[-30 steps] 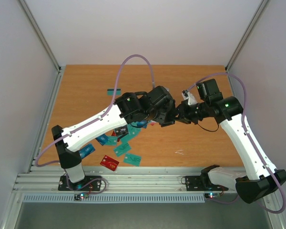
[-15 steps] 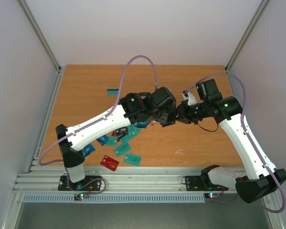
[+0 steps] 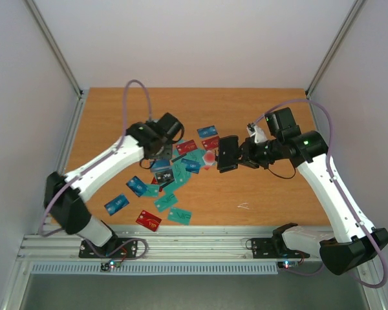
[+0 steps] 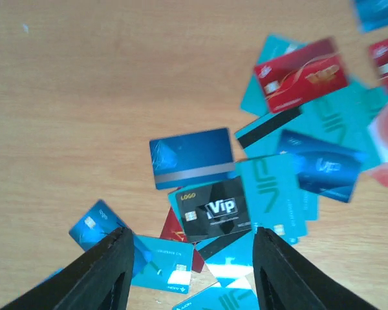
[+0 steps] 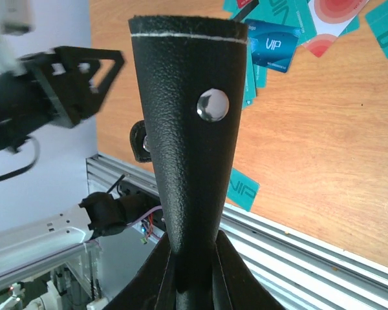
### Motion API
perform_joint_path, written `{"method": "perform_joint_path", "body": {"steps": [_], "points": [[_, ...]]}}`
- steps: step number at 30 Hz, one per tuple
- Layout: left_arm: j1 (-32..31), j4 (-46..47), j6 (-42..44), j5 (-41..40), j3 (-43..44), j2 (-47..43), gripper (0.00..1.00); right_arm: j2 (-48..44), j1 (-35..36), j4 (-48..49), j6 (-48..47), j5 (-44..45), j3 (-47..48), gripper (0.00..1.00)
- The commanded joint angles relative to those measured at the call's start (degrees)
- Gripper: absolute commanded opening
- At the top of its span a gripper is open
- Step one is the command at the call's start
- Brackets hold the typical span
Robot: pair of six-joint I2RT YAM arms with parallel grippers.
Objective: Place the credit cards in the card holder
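Observation:
The credit cards point(image 3: 174, 174) lie in a loose pile of teal, blue, red and dark ones left of the table's middle. My left gripper point(image 3: 159, 154) hovers over that pile, open, with nothing between its fingers. In the left wrist view, a dark VIP card point(image 4: 216, 208) and a blue striped card point(image 4: 193, 157) lie just past my left gripper point(image 4: 191, 265). My right gripper point(image 3: 240, 157) is shut on the black card holder point(image 3: 227, 154) and holds it above the table, right of the pile. In the right wrist view the card holder point(image 5: 187, 129) sticks out of my right gripper point(image 5: 194, 284), its snap stud showing.
A lone teal card point(image 3: 154, 122) lies further back on the table. A red card point(image 3: 148, 221) and a teal card point(image 3: 179, 215) sit near the front edge by the aluminium rail point(image 3: 200, 245). A small white scrap point(image 3: 244, 206) lies at the front right.
My left arm has swung left, away from the card holder, and now hangs over the card pile. My right arm has stayed put with the card holder.

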Motion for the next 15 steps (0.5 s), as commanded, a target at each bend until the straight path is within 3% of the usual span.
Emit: {"method": "perform_joint_path", "body": {"steps": [1, 8, 15], "points": [[-0.65, 3.58, 2.43, 2.81, 1.87, -10.67, 0.54, -0.54, 0.36, 0.2, -0.85, 0.18, -0.48, 0.01], [-0.61, 20.53, 1.51, 24.05, -6.68, -23.42, 0.66, 0.87, 0.36, 1.05, -1.67, 0.46, -0.27, 0.01], [-0.61, 35.69, -3.62, 41.97, -12.94, -25.98, 0.83, 0.75, 0.3, 8.26, -0.27, -7.75, -0.87, 0.01]]}}
